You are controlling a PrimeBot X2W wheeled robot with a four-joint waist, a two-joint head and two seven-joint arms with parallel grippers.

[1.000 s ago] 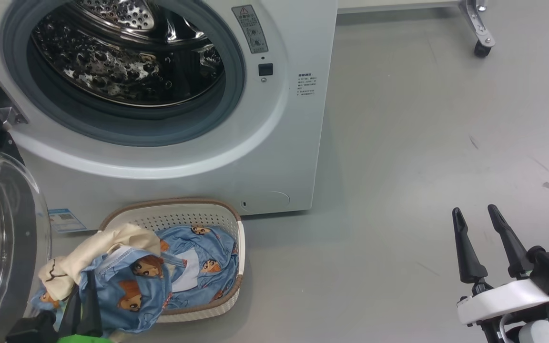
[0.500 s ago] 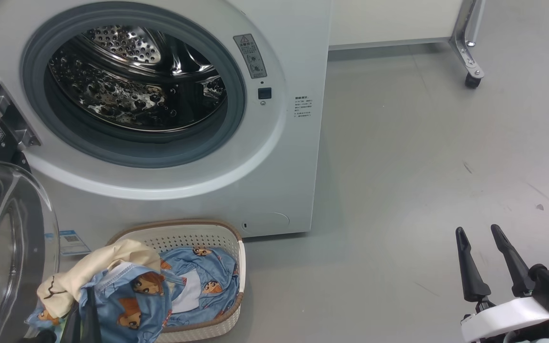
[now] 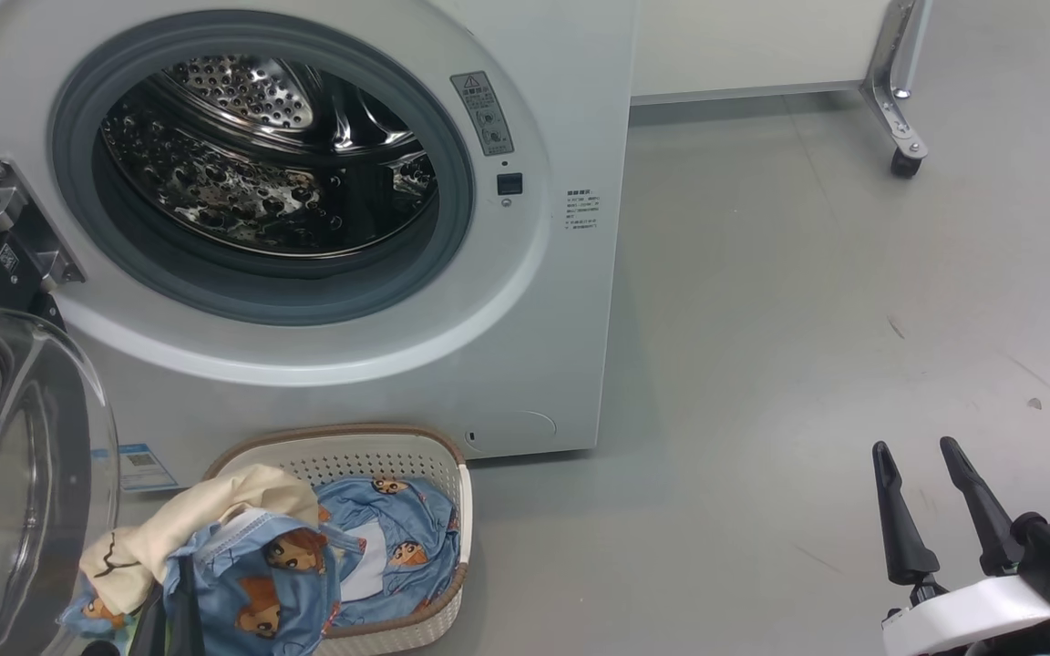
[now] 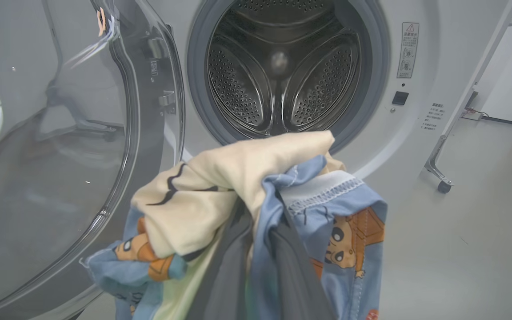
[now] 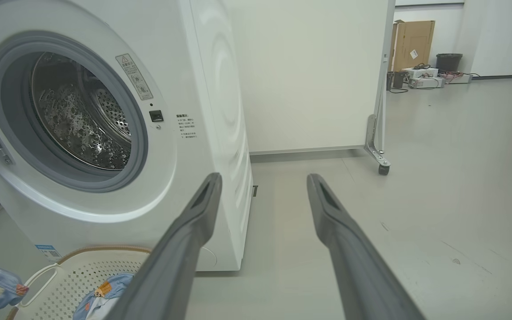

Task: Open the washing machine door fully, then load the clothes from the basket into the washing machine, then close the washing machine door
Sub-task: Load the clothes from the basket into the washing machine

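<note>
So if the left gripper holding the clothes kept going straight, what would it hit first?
Probably the washing machine's grey seal at the bottom of the opening, or the drum just past it. The left gripper, shut on the clothes, aims there, though depth is unclear.

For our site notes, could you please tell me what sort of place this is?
Probably a lab or test room, not a home: the big white front-loading washing machine stands on a grey floor beside a white wheeled partition panel, with a brown cardboard box and cabled equipment beyond.
</note>
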